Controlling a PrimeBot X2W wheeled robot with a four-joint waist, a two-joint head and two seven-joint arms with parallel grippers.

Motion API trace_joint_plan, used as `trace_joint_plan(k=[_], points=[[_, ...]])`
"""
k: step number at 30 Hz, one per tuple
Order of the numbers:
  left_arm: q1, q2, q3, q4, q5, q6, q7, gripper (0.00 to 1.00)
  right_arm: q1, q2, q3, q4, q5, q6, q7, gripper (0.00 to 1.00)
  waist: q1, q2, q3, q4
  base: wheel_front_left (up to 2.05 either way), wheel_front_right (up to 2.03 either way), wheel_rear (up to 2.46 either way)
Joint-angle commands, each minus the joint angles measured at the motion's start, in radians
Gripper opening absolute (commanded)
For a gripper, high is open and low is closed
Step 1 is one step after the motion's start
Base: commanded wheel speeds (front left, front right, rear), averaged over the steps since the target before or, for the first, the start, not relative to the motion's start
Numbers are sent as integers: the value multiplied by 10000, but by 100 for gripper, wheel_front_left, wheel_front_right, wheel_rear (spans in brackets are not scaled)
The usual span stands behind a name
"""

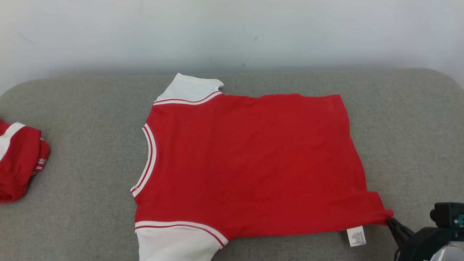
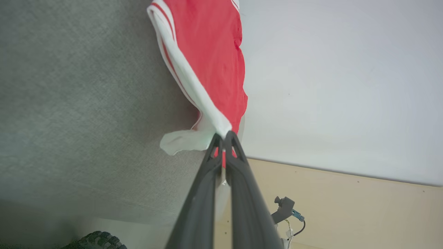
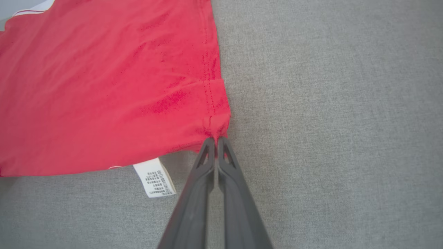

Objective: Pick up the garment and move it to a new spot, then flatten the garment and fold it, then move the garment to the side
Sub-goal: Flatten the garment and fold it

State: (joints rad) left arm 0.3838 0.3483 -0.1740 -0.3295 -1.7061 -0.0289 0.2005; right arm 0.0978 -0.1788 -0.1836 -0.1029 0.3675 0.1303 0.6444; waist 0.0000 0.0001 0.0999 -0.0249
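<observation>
The shirt [image 1: 246, 163] sleeve [image 2: 178, 142] is clamped by left tool [image 2: 223, 136], hem corner [image 3: 218, 121] by right tool [image 3: 216, 140]; either thin bite could be tugged loose.

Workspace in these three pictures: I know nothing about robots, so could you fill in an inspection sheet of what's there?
Surface: grey fabric-covered surface with rounded corners.
Job's things: red T-shirt spread flat; white care label sticks out at its hem.
Clutter: bunched red-and-white garment at the surface's left edge.
Grippers: left gripper shut on a white sleeve; right gripper shut on the hem corner.
Cables: thin dark cable with a blue plug, beside a small bracket.
Surroundings: pale wall behind; beige side wall; a tyre low in the left wrist view.
</observation>
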Motion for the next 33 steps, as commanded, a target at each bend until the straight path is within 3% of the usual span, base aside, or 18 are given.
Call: trace_joint_plan(k=[1,9,21,33], points=[[-322,-40,103,-12,-34,-71,-90,0,-162,-21,11,20,-50,10,-208,0,0,-1,55,36,0,0,0],[-2363,-680,-146,572,653,-121,-493,0,-1019,-258,262,253,34,10,-1110,0,0,-1,308,137,0,0,0],[-6270,-1540,-978,3680,3448,808,-1950,0,-2962,-589,1211,1708,19,10,-2085,0,0,-1,778,91,0,0,0],[-8560,-1857,-1477,5794,4987,503,-2906,0,-4215,-469,1467,3164,-608,10,-2842,0,0,-1,1367,142,0,0,0]])
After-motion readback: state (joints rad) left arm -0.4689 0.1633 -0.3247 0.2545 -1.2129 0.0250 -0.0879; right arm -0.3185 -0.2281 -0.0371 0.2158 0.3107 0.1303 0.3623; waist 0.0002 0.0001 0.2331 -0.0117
